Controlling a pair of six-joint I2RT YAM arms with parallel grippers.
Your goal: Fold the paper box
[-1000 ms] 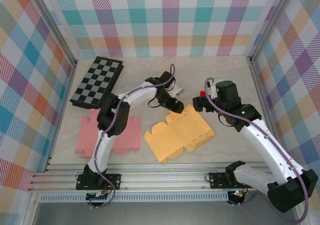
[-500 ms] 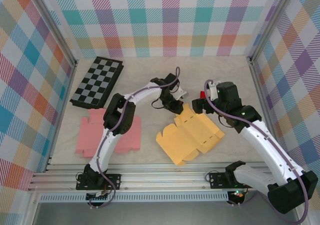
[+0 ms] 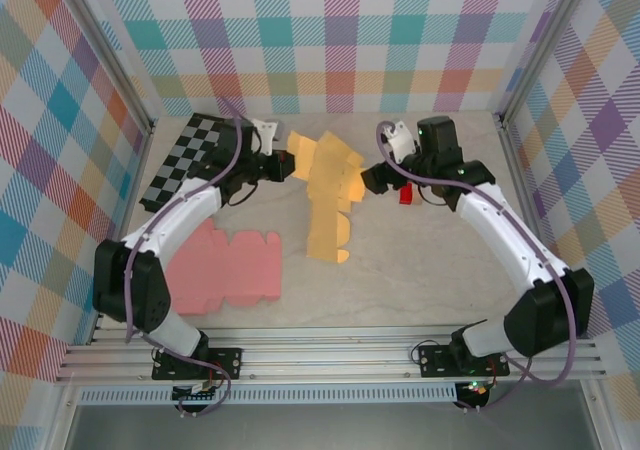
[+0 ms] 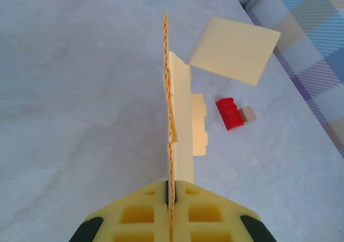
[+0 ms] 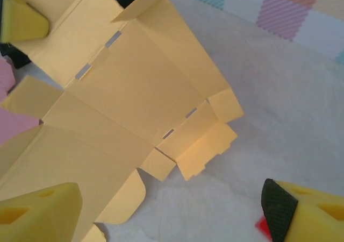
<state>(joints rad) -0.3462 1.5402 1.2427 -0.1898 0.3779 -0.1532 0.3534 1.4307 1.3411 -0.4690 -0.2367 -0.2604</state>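
The yellow paper box blank (image 3: 325, 195) is unfolded and lifted, slanting from the back centre down toward the table middle. My left gripper (image 3: 283, 165) is shut on its upper left edge. In the left wrist view the sheet (image 4: 173, 113) stands edge-on out of the shut gripper (image 4: 170, 199). My right gripper (image 3: 374, 180) stands open at the sheet's right side. The right wrist view has the creased and slotted blank (image 5: 123, 91) spread below the open gripper (image 5: 172, 215), with its rounded flap close to the left fingertip (image 5: 37, 210).
A pink box blank (image 3: 225, 270) lies flat at the front left. A folded checkerboard (image 3: 190, 160) rests at the back left. A small red block (image 3: 405, 195) sits on the table just right of the right gripper, and is seen as the red block (image 4: 231, 113).
The left gripper has lifted the yellow blank off the table and carried it back and left. The right gripper has moved toward the back with it, past the red block.
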